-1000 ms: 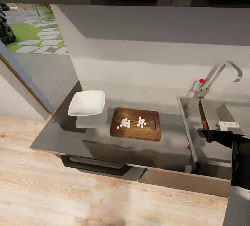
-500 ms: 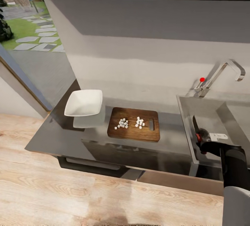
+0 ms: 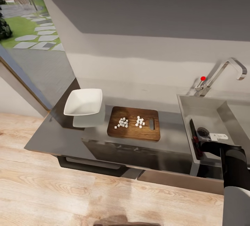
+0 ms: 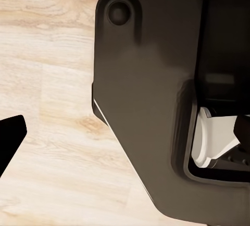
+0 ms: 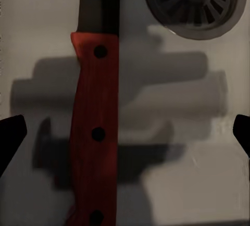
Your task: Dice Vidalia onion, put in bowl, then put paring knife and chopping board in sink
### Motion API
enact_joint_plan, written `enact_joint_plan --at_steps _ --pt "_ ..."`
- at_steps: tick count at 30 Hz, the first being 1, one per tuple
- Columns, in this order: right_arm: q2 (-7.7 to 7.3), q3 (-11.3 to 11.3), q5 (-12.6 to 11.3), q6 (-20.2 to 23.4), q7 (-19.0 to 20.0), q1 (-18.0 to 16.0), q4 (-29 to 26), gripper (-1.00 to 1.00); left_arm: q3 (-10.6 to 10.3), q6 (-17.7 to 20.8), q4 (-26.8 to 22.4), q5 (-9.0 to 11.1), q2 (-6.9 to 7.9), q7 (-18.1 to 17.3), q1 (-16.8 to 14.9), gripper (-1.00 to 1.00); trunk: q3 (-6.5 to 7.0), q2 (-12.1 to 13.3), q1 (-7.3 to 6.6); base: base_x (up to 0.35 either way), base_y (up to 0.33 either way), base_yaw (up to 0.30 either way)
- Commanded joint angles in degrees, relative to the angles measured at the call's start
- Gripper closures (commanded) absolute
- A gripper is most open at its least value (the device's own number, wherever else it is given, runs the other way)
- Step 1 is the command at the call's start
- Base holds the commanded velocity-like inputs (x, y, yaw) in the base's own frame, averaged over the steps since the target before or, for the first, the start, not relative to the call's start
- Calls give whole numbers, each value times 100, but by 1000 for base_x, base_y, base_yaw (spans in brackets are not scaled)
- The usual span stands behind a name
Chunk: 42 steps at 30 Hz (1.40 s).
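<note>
- The countertop (image 3: 62, 134) runs from the window side to the sink (image 3: 208, 111); its front edge is close to the board (image 3: 133, 128), so there is little room to slide the board forward without it tipping off
- The sink is a deep grey basin with a tall wall on the board's side; anything carried over from the counter must clear that rim, and the tap (image 3: 222, 71) stands at the back edge
- The board lies flat between the bowl (image 3: 84, 102) and the sink, apart from both, slot handle toward the sink
- The bowl sits at the counter's far left, empty as far as I can tell
- The knife (image 5: 96, 132) lies on the sink floor just beside the drain (image 5: 195, 2), blade toward the back wall; in the head view it shows against the sink's left wall (image 3: 193, 134)
- Two small heaps of onion dice (image 3: 131, 122) sit on the board, not yet in the bowl; that step looks undone, though the knife is already in the sink
- The right gripper (image 5: 125, 132) hangs over the knife with its tips spread wide on either side, touching nothing: released, by my reading
- The left gripper (image 4: 10, 137) points at the plank floor (image 4: 47, 80) beside the robot's dark base; both tips show, at the left and right edges of its view, so it is spread wide
- Risks: lifting the board to pour could scatter dice over the counter edge if tilted too fast; withdrawing the right arm could catch the sink wall; moving the board to the sink first would dump the onion there
</note>
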Motion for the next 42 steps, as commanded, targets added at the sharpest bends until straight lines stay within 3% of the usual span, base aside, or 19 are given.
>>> enact_joint_plan --at_steps 1,6,12,15,18,20,42 --pt "2 -8 60 11 57 -4 -7 -100 -49 -16 -11 50 9 48 -1 -100 -8 -10 3 0 0 0" --pt "-4 -20 60 16 55 -6 -94 -100 -46 -16 -11 50 9 48 -1 -100 -8 -10 3 0 0 0" --pt "15 -28 41 150 97 -4 -1625 -100 -46 -16 -11 50 10 48 -1 -100 -8 -10 3 0 0 0" --pt "15 -33 27 470 465 -5 -2100 -100 -46 -14 -11 50 9 48 -1 -100 -8 -10 3 0 0 0" --pt "18 -29 25 578 968 -4 -2189 -100 -48 -14 -6 50 9 48 -1 -100 -8 -10 3 0 7 0" --pt "19 -27 25 599 1097 -3 -2205 -100 -47 -10 -4 50 9 48 -1 -100 -8 -10 3 0 121 0" --pt "11 -26 25 609 1164 -4 -2213 -100 -48 -16 -16 50 9 48 -1 -100 -8 -10 3 0 294 0"
